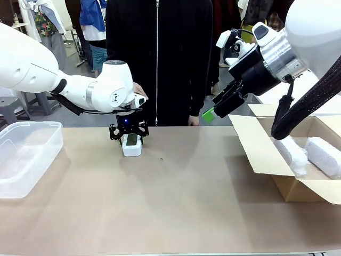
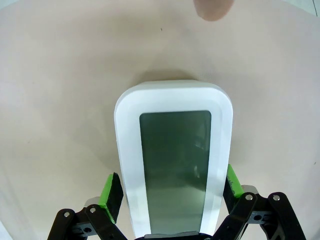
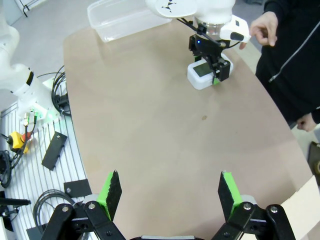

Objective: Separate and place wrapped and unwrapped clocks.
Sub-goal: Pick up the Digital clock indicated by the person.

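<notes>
The bare white clock [image 1: 131,149] with its dark screen lies on the brown table at the far middle-left. My left gripper [image 1: 131,138] comes down over it, open, one finger on each side. In the left wrist view the clock [image 2: 175,165] sits between the green pads [image 2: 111,197], close to both. Two white bubble-wrap bundles [image 1: 290,154] [image 1: 326,156] lie in the cardboard box [image 1: 256,152] at the right. My right gripper [image 1: 213,109] hangs open and empty in the air left of the box. In the right wrist view that gripper [image 3: 170,195] looks down at the clock [image 3: 202,76].
A clear plastic bin [image 1: 26,154] stands at the table's left edge. A person in a black jacket [image 1: 160,58] stands at the far side, one hand [image 3: 262,32] near my left wrist. The box's flap [image 1: 250,133] folds out over the table.
</notes>
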Controlling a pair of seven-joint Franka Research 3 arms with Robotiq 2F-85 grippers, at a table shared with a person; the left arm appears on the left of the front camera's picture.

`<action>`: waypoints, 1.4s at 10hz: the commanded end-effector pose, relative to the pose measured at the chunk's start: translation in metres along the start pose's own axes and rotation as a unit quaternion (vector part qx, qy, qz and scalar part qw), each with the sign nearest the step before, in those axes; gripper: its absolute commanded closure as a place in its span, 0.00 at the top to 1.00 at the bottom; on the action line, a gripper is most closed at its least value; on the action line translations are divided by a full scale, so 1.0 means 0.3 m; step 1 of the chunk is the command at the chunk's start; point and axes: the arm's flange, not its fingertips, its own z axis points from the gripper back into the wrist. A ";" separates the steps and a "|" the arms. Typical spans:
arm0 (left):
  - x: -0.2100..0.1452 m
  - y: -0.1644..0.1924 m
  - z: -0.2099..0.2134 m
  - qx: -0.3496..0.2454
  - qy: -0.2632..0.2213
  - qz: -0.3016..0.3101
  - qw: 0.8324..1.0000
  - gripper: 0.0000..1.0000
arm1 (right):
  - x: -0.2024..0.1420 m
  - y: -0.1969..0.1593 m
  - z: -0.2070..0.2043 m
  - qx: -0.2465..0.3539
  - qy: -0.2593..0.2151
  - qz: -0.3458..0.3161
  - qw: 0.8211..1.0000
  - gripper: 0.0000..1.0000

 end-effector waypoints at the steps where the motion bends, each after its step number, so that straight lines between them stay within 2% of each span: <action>1: 0.027 0.004 -0.002 -0.017 -0.009 -0.009 1.000 1.00 | -0.008 -0.002 -0.005 0.008 -0.001 0.003 1.000 1.00; 3: 0.022 -0.001 0.006 -0.012 -0.013 -0.003 1.000 1.00 | -0.008 -0.002 -0.005 0.008 -0.001 0.003 1.000 1.00; 4: 0.026 0.006 0.003 -0.011 -0.013 -0.004 1.000 0.80 | -0.008 -0.002 -0.005 0.008 -0.001 0.003 1.000 1.00; 5: 0.027 0.008 0.004 -0.011 -0.011 -0.002 1.000 0.80 | -0.008 -0.002 -0.005 0.008 -0.001 0.003 1.000 1.00; 6: 0.027 0.009 0.004 -0.014 -0.008 0.000 1.000 0.60 | -0.008 -0.002 -0.005 0.008 -0.001 0.003 1.000 1.00; 7: 0.027 0.008 0.002 -0.015 -0.006 0.001 1.000 0.75 | -0.008 -0.002 -0.005 0.008 -0.001 0.003 1.000 1.00; 8: 0.029 0.007 0.000 -0.016 -0.006 0.003 1.000 0.40 | -0.008 -0.002 -0.005 0.008 -0.001 0.003 1.000 1.00; 11: 0.004 0.014 0.051 -0.020 -0.015 0.001 1.000 0.40 | -0.008 -0.002 -0.005 0.008 -0.001 0.003 1.000 1.00; 12: -0.022 0.029 0.123 -0.007 -0.015 0.019 1.000 0.40 | -0.008 -0.002 -0.005 0.008 -0.001 0.003 1.000 1.00; 14: -0.089 0.066 0.289 -0.030 -0.026 0.006 0.999 0.40 | -0.008 -0.002 -0.005 0.008 -0.001 0.003 1.000 1.00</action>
